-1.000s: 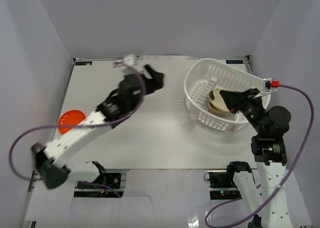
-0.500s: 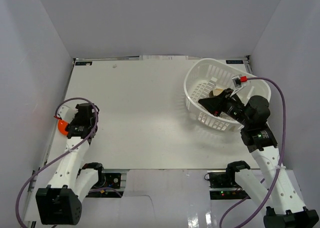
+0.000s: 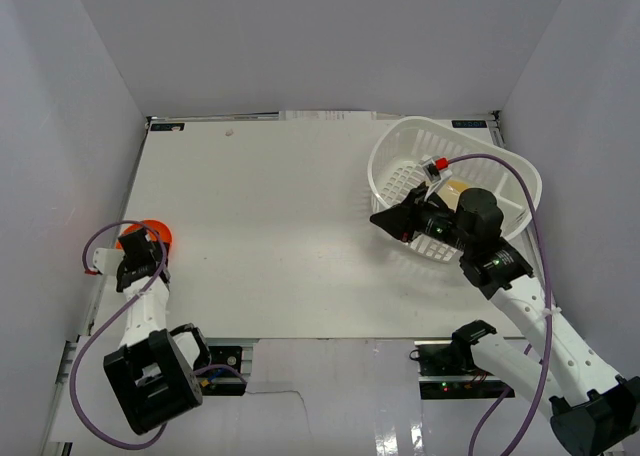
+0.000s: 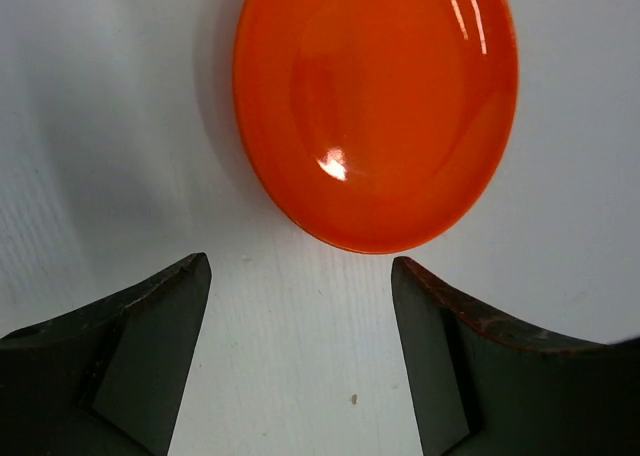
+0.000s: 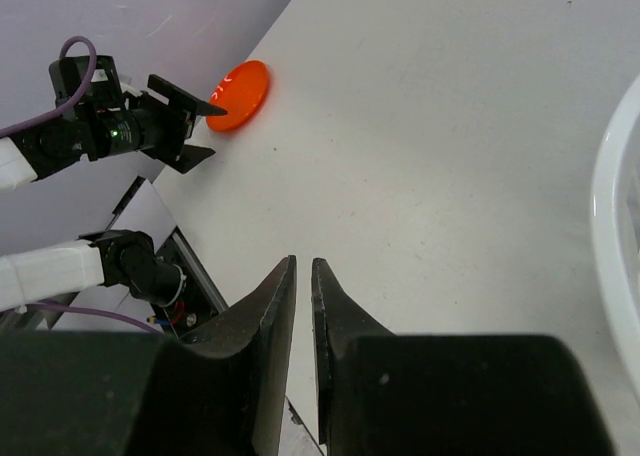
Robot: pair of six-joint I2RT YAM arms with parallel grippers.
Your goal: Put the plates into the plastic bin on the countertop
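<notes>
Orange plate is being faced by the wide-spread left tool at the table's left edge; its near rim is best being straddled low. The empty, nearly closed right tool is being held by the plastic bin

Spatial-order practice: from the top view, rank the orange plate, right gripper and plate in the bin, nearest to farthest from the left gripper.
1. Orange plate, beside the left gripper, far left.
2. Right gripper, at the plastic bin's left rim.
3. Tan plate, inside the bin.
</notes>
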